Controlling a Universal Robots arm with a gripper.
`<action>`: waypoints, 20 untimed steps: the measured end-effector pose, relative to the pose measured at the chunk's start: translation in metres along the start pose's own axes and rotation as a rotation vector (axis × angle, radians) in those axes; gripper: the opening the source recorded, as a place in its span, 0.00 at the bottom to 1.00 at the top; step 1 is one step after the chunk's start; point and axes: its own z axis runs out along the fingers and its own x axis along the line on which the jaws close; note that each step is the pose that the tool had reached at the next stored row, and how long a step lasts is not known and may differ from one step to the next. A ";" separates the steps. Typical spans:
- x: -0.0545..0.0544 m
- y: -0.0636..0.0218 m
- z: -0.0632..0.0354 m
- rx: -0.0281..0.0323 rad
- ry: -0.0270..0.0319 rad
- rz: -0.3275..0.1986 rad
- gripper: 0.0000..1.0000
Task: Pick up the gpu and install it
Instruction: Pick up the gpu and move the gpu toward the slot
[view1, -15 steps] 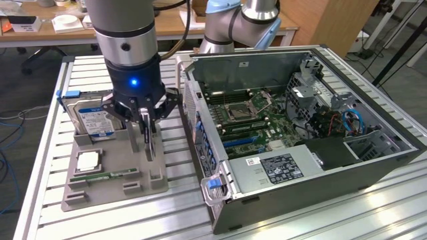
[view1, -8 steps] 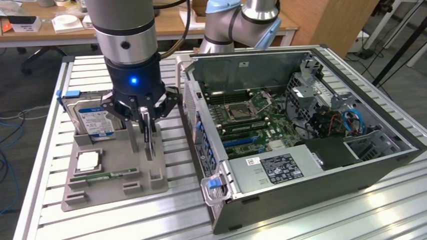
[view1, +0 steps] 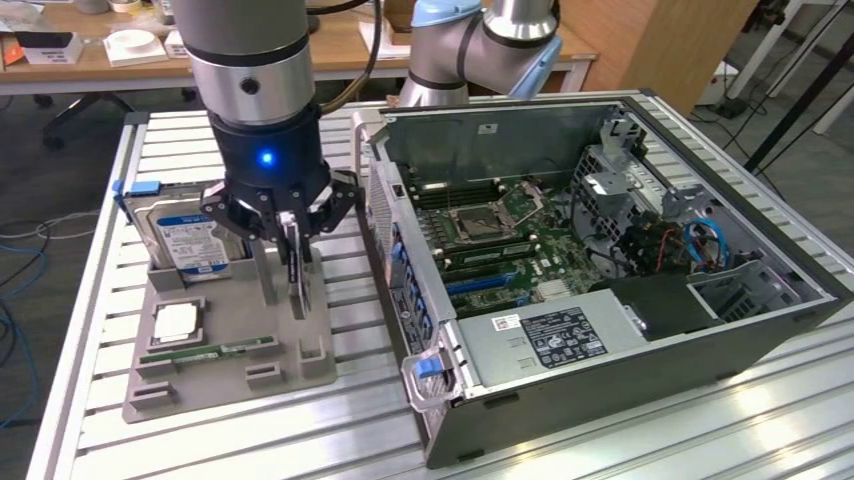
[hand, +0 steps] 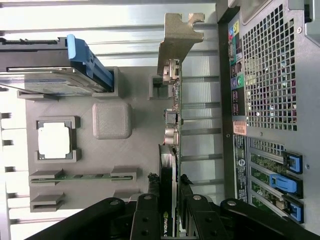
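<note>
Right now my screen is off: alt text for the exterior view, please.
The gripper is closed on a graphics card standing on edge in a gray tray. An open computer case lies to the exterior view's right.

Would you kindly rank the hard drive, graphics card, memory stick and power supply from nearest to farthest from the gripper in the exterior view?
1. Graphics card: upright in the tray, between the fingers of the gripper.
2. Hard drive: just beside, toward the exterior view's left.
3. Memory stick: standing on edge nearer the tray's front.
4. Power supply: inside the computer case, exterior view's right.
</note>
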 end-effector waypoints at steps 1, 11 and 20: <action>0.000 0.0000 -0.0003 -0.0001 0.0000 0.000 0.26; 0.000 0.0002 -0.0036 -0.0001 0.0000 0.000 0.26; 0.000 0.0003 -0.0066 -0.0001 0.0000 0.000 0.26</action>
